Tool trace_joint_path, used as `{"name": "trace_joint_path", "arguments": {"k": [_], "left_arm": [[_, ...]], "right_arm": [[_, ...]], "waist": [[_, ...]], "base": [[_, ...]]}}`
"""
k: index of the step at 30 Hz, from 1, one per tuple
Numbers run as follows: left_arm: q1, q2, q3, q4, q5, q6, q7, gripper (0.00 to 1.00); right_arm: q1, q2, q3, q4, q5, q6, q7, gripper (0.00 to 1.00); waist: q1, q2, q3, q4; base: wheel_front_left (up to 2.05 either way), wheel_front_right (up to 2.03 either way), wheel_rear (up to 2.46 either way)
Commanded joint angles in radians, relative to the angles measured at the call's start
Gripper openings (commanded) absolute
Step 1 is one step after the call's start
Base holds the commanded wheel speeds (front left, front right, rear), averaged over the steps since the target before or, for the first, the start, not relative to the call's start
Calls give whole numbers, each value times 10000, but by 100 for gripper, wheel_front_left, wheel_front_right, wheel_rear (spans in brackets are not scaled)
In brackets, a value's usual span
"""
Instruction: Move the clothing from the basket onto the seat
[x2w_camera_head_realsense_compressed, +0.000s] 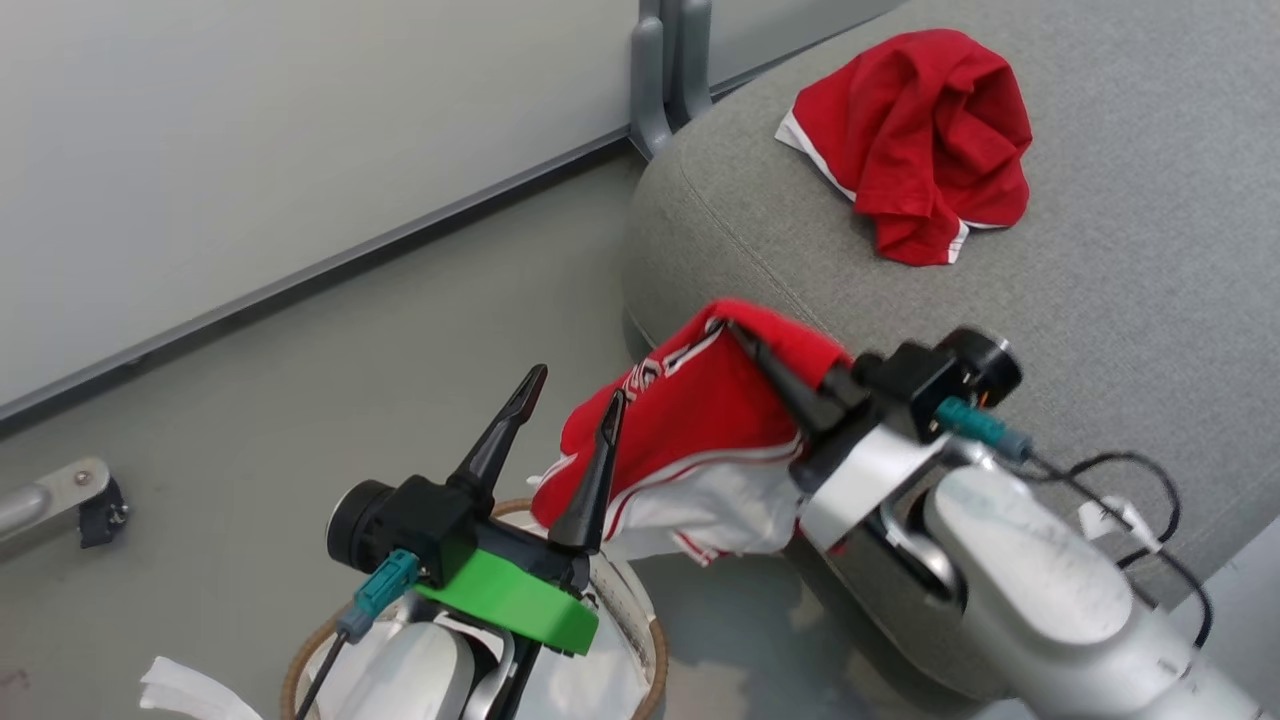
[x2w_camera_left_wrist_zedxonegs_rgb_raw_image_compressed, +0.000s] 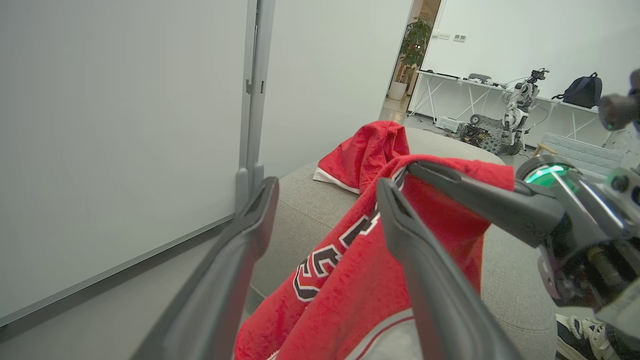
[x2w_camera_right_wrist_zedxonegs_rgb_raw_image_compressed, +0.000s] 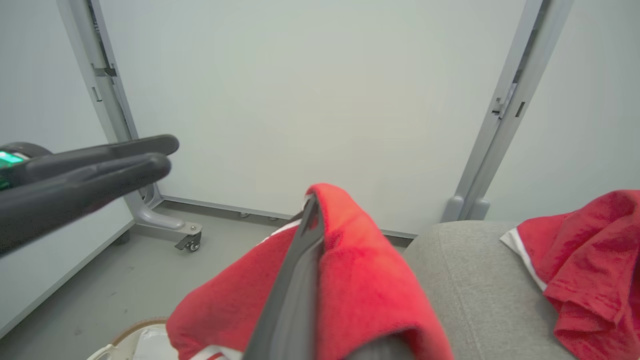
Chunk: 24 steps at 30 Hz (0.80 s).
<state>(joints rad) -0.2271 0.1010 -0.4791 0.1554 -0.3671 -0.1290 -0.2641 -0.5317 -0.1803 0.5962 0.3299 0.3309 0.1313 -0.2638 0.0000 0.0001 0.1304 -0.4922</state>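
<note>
Between basket (x2w_camera_head_realsense_compressed: 657, 648) and seat (x2w_camera_head_realsense_compressed: 1120, 330), right jaws pinch a red, white-trimmed jersey (x2w_camera_head_realsense_compressed: 690, 425) with black numeral; left jaws gape empty.

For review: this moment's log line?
right gripper shut on red numbered fabric garment; left gripper open; red white-trimmed garment on grey upholstered seat

The crumpled shirt (x2w_camera_head_realsense_compressed: 915, 140) is bright red with white edging. The numbered shirt (x2w_camera_head_realsense_compressed: 700, 420) is red too, with black white-edged characters, thin white stripes and a white panel. The seat (x2w_camera_head_realsense_compressed: 1150, 270) is grey weave. The basket (x2w_camera_head_realsense_compressed: 657, 645) is white with a brown rim. The left end effector (x2w_camera_head_realsense_compressed: 579, 383) has black fingers above a green bracket. The floor (x2w_camera_head_realsense_compressed: 300, 400) is plain grey.
</note>
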Motion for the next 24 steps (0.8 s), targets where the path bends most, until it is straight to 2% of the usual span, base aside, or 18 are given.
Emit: {"name": "trace_joint_path", "arguments": {"k": [1, 6, 10, 13, 18, 21, 24], "left_arm": [[-199, 156, 36, -53, 63, -31, -5, 100], [-349, 422, -74, -73, 48, -31, -4, 100], [-435, 581, -261, -85, -50, -31, -3, 100], [-504, 694, -374, -124, -79, -31, -3, 100], [-867, 953, -700, -218, -72, -31, -3, 100], [-1137, 1159, -861, -270, -81, -31, -5, 100], [-1385, 1369, -885, -318, -97, -31, -5, 100]], "right_arm": [[-547, -178, -183, -185, -126, -11, -12, 0], [-2400, -1165, -947, -362, -511, -12, -10, 0], [-4095, -2118, -1549, 57, -979, -12, -12, 0], [-5093, -2621, -1925, 505, -1290, -12, -9, 0], [-6769, -3583, -3015, 1992, -2013, -12, 19, 0], [-7335, -3876, -3830, 2847, -2447, -12, 69, 0], [-7510, -3827, -4487, 3602, -2758, -11, 62, 0]], "waist": [[0, -1, 689, -486], [0, -1, 1106, -511], [0, -1, 1437, -290], [0, -1, 1674, -98], [0, -1, 2425, 449], [0, -1, 2939, 790], [0, -1, 3516, 1107]], "base": [[0, 0, 0], [0, 0, 0], [0, 0, 0], [0, 0, 0], [0, 0, 0], [0, 0, 0], [0, 0, 0]]}}
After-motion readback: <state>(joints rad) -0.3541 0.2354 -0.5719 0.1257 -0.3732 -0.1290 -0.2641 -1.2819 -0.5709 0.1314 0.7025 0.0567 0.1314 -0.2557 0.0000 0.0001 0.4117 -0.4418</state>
